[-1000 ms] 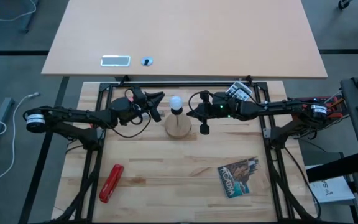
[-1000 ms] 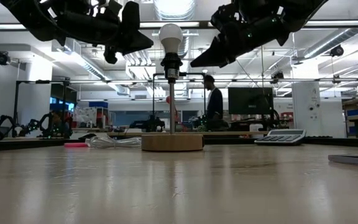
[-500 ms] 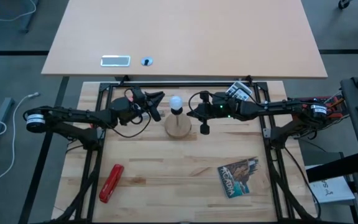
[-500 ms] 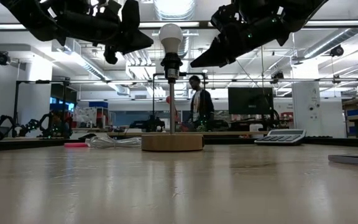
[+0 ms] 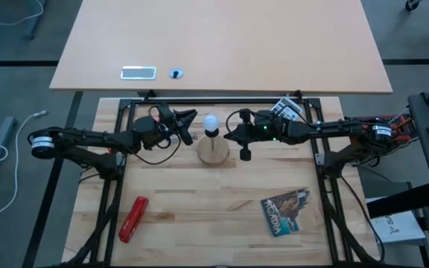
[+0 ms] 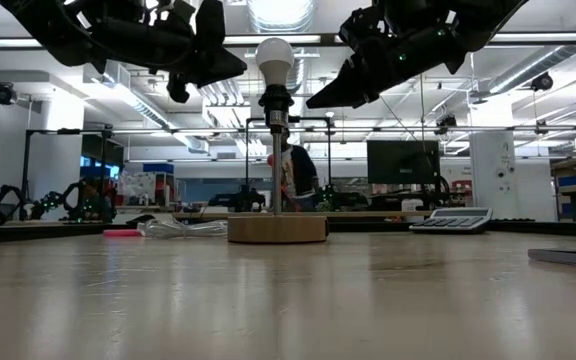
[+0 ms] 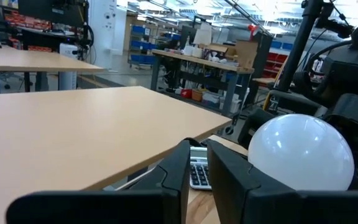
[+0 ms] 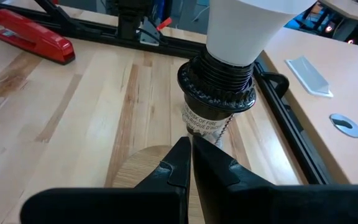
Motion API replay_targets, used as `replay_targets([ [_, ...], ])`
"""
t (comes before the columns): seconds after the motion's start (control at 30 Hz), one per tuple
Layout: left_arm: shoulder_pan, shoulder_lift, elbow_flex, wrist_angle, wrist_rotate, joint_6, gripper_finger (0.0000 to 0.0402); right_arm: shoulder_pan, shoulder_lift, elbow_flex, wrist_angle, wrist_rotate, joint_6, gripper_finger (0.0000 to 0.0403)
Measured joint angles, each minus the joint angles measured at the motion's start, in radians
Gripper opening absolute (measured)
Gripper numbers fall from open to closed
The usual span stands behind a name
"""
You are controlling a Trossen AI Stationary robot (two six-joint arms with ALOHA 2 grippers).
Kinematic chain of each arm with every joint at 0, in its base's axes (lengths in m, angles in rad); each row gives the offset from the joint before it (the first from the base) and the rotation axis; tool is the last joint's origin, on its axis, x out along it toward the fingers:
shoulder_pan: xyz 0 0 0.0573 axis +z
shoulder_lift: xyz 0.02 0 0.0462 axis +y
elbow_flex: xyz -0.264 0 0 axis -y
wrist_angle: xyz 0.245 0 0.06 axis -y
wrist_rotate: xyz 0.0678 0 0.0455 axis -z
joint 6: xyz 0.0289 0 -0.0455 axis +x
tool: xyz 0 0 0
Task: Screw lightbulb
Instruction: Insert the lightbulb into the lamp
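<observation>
You see the lightbulb (image 5: 211, 122) seated upright in the black socket (image 8: 216, 87) on the wooden disc (image 5: 214, 153), between the 2 grippers, with the left gripper (image 5: 188, 125) and the right gripper (image 5: 233, 134) each just beside it, the left slightly open and the right shut on nothing.

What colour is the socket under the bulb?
Black socket, clearest in the right wrist view, under the white lightbulb.

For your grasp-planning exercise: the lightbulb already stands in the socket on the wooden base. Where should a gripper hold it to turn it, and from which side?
Grip the lightbulb on its round white head, fingers either side of the widest part, coming in level from the side. It stands upright in the black socket, so only the head is exposed. Both the left gripper and right gripper, the left slightly open and the right shut, flank it at that height.
</observation>
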Motion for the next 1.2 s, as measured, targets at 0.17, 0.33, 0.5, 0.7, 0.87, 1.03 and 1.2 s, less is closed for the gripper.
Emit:
replay_targets([
  [0.17,0.000,0.000,0.000,0.000,0.000,0.000,0.0048,0.000,0.000,0.000,0.000,0.000,0.000,0.0013],
  [0.33,0.000,0.000,0.000,-0.001,0.000,0.000,0.0048,0.000,0.000,0.000,0.000,0.000,-0.001,0.0013],
  [0.5,0.000,0.000,0.000,-0.001,0.000,0.000,0.0048,0.000,0.000,0.000,0.000,0.000,-0.003,0.0013],
  [0.7,0.000,0.000,0.000,-0.002,0.000,0.000,0.0048,0.000,0.000,0.000,0.000,0.000,-0.004,0.0013],
  [0.87,0.000,0.000,0.000,-0.002,0.000,0.000,0.0048,0.000,0.000,0.000,0.000,0.000,-0.011,0.0013],
  [1.03,0.000,0.000,0.000,-0.002,0.000,0.000,0.0048,0.000,0.000,0.000,0.000,0.000,-0.014,0.0013],
  [1.2,0.000,0.000,0.000,-0.002,0.000,0.000,0.0048,0.000,0.000,0.000,0.000,0.000,-0.027,0.0013],
])
